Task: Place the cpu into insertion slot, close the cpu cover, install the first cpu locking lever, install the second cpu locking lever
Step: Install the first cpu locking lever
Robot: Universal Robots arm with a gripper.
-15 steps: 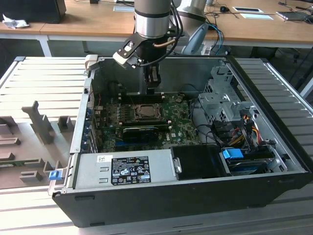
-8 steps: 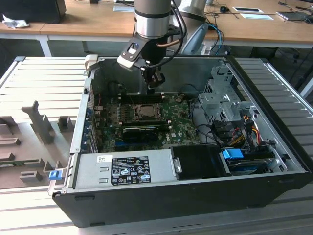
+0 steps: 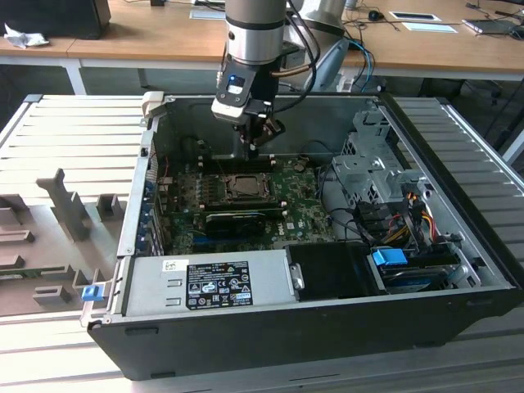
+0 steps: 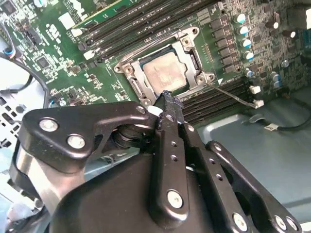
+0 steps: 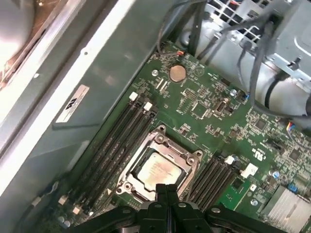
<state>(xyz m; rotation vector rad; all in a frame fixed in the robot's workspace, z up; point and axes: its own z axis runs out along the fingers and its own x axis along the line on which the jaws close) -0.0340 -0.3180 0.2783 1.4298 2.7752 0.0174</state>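
While gripper (image 3: 260, 135) hangs inside open computer case (image 3: 327, 327), fingers (image 4: 171, 127) pressed together, gripping nothing, tips close by edge of insertion slot (image 4: 187, 36). Cpu (image 4: 165, 73) seated in slot on green board (image 5: 209, 111), silvery cpu cover (image 4: 137, 83) lying flat around it. Thin metal lever (image 4: 233, 94) angles out over neighbouring memory slots (image 4: 218, 99).

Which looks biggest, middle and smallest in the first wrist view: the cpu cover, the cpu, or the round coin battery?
1. cpu cover
2. cpu, framed inside its window
3. coin battery, though it lies farther from the camera
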